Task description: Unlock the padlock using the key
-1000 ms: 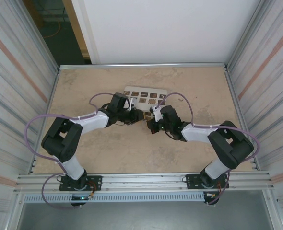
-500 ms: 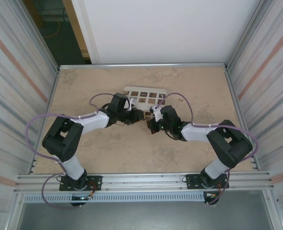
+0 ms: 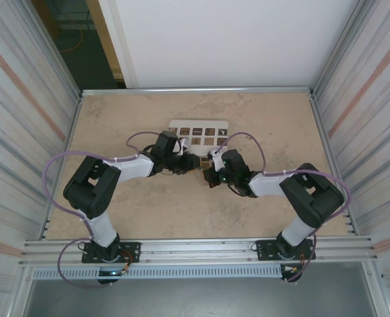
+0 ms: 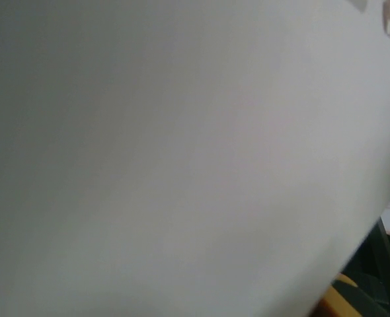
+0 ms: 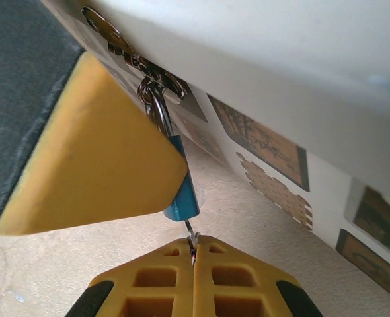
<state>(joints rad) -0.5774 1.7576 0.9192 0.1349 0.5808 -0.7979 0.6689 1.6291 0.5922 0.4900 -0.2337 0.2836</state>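
From the left, the left arm bends in over the worktop [image 3: 116, 125], and the left gripper [image 3: 187, 162] sits at its middle, just in front of the white box [image 3: 198, 132], which lies toward the back edge, midway between the side edges. From above the fingers are a dark knot, so I cannot tell whether they are clenched or released. The left wrist camera is pressed so close to the box that it gives a white blur, with a yellow corner [image 4: 337, 298] cut off at the bottom right.

In the right wrist view a broad yellow pad [image 5: 96, 152], apparently a left finger, covers the top left of the padlock [image 5: 180, 199]; whether it grips the padlock is hidden. The blue body hangs against the front of the box, and its thin shackle [image 5: 156, 105] is looped through a metal ring [image 5: 172, 84] there.

Below it a silvery sliver, the key [image 5: 190, 236], meets the padlock's underside; most of it is buried. The right gripper [image 5: 194, 252] is clenched on it, fingertips pressed together.

To the right, the brown squares [image 5: 268, 142] on the box carry patterns, partly cropped.
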